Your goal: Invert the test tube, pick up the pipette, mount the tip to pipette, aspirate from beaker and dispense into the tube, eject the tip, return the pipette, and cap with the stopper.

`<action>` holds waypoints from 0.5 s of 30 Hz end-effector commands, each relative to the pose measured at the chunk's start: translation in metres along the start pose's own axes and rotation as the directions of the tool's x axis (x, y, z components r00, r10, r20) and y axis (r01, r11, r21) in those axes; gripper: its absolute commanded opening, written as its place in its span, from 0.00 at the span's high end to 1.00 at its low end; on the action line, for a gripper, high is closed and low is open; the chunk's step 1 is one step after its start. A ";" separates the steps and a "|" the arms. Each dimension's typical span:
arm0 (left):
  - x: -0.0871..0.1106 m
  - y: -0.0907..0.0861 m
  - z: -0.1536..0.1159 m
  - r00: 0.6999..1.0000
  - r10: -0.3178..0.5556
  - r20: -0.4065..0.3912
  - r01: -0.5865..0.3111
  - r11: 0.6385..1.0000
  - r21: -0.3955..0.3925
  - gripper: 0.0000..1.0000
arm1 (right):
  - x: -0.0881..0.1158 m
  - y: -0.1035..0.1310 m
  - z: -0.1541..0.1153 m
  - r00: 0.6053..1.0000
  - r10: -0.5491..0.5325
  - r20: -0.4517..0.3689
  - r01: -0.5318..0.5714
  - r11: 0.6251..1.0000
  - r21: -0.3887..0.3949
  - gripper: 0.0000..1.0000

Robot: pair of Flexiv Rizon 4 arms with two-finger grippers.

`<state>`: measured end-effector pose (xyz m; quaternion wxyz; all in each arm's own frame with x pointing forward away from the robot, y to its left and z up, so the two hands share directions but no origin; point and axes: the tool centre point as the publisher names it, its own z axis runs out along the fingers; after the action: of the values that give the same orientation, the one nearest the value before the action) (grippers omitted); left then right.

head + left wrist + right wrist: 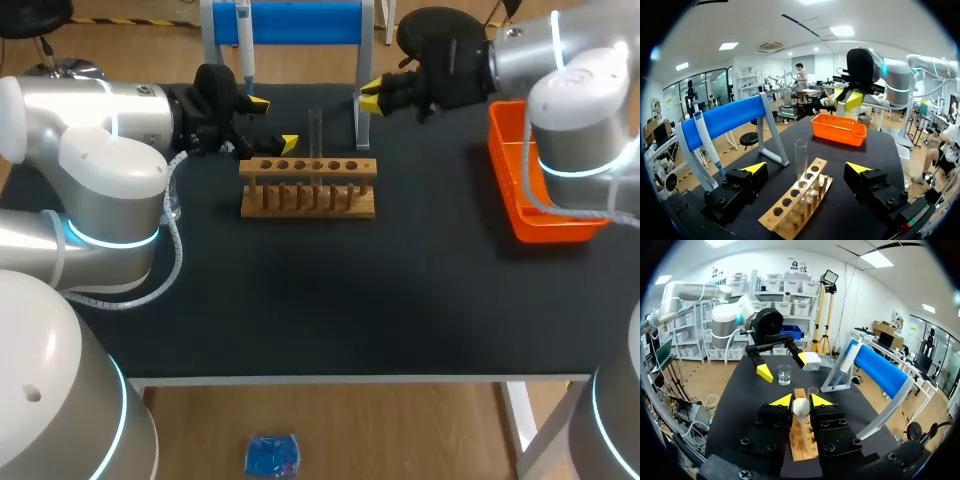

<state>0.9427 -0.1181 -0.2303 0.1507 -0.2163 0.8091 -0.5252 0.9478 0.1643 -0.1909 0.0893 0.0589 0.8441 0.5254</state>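
A clear test tube (316, 133) stands upright, mouth up, in the wooden rack (308, 190). My left gripper (274, 123) is open just left of the tube. In the left wrist view the test tube (801, 159) rises ahead, between the spread fingers of that gripper (806, 168). My right gripper (801, 401) is shut on a white round stopper (800, 407), above the rack's right end (372, 95). The pipette (243, 40) hangs on the blue stand (300, 22). A beaker (784, 374) with clear liquid sits left of the rack.
An orange tray (540, 200) sits at the table's right edge. A white box (812, 358) lies past the beaker. The blue stand's white legs (362, 110) come down just behind the rack.
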 end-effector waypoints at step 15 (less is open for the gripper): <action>0.000 0.002 0.001 1.000 0.001 0.002 -0.001 1.000 0.008 0.00 | -0.025 0.016 0.053 0.998 -0.012 -0.066 0.014 0.999 0.029 1.00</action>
<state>0.9427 -0.1181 -0.2303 0.1507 -0.2163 0.8091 -0.5252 0.9763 0.2065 -0.1970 0.0693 0.0390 0.8519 0.5177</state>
